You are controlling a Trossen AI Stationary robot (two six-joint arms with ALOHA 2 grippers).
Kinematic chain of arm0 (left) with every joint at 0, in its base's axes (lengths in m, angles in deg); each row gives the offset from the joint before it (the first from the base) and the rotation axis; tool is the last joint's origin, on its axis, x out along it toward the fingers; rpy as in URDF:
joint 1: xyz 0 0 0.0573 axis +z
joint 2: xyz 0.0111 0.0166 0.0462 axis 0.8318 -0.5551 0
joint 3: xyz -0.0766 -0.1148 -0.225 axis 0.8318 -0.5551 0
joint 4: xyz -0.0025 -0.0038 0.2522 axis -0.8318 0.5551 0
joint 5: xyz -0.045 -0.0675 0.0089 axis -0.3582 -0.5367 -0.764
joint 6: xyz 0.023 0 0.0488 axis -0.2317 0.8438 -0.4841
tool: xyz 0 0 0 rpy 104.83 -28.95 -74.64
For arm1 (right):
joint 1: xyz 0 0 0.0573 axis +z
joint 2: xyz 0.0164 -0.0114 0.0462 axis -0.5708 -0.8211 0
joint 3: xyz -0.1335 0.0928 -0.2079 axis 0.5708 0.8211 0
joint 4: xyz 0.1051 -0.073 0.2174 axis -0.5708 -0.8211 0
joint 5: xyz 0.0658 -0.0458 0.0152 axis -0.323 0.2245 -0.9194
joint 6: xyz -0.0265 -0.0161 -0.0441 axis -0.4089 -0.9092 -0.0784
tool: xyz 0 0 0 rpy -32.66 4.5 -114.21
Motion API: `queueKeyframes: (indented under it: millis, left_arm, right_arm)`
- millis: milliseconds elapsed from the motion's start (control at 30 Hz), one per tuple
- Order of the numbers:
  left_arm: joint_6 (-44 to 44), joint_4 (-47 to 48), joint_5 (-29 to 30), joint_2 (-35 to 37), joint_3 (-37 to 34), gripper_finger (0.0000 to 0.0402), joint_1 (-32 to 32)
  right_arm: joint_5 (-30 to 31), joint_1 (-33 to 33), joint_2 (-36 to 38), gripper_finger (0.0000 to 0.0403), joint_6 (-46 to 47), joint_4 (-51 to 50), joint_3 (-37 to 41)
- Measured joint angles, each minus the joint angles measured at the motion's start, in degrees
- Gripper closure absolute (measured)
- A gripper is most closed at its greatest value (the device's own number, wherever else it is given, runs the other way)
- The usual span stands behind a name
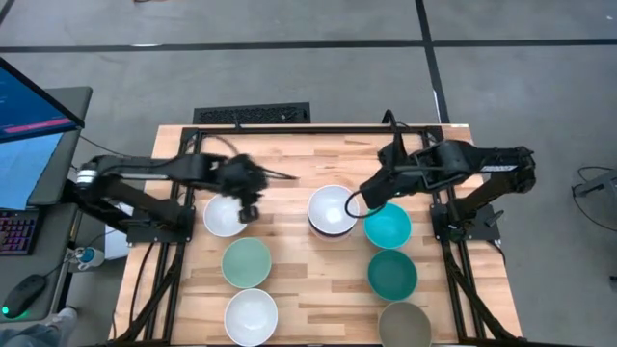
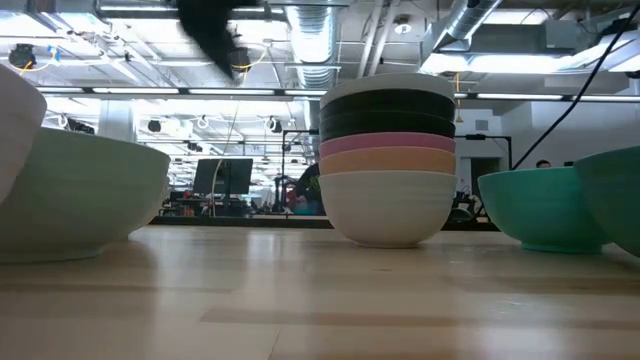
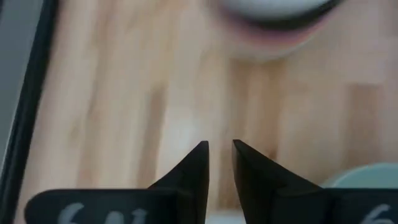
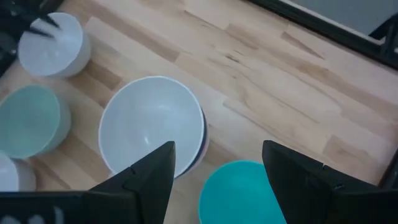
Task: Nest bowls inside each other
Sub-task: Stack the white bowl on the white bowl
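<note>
Your nested stack [image 1: 332, 210] sits mid-table: from the low view it reads white at the bottom, then orange, pink, black, with a white bowl on top [image 2: 388, 160]. Everything else is loose.

On the left side you have a white bowl [image 1: 224, 215], a pale green bowl [image 1: 246, 262] nearer the front, and another white bowl at the front edge [image 1: 251, 316]. On the right side there's a bright teal bowl [image 1: 388, 226] just beside the stack, a darker teal bowl [image 1: 392, 274] in front of it, and a grey-olive bowl [image 1: 404, 324] at the front edge.

Your left gripper [image 1: 249, 198] hangs high over the table [image 1: 289, 164] by the right side of the left white bowl; fingers nearly together with a thin gap, nothing between them. The left wrist view is blurred.

Your right gripper [image 1: 367, 198] hovers between the stack and the bright teal bowl, fingers spread wide apart, holding nothing.
</note>
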Motion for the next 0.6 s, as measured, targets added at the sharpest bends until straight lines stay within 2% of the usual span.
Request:
queueKeyframes:
  millis: [67, 167, 333, 467, 600]
  left_arm:
    - [8.16, 0.80, 2.09, 5.44, -6.06, 0.0331, 0.03]
    - [21.91, 3.95, 1.51, 11.74, -12.61, 0.0310, -0.18]
    - [37.70, 7.98, 0.24, 16.70, -18.08, 0.0261, -2.01]
    - [39.66, 12.59, 1.68, 16.93, -19.10, 0.0218, -2.30]
    - [33.20, 16.11, 5.85, 16.32, -19.10, 0.0188, -1.79]
  right_arm:
    - [0.68, 0.58, 0.26, 0.0138, 1.99, 0.08, 1.05]
    - [0.92, 0.63, 0.47, 0.0138, 5.20, -0.01, 1.93]
    - [0.93, 0.52, -0.17, 0.0138, 5.71, -0.05, 2.19]
    - [1.05, -0.38, -0.74, 0.0138, 3.23, 0.04, 2.21]
    - [1.27, -1.87, -0.68, 0.0138, 1.37, 0.06, 2.19]
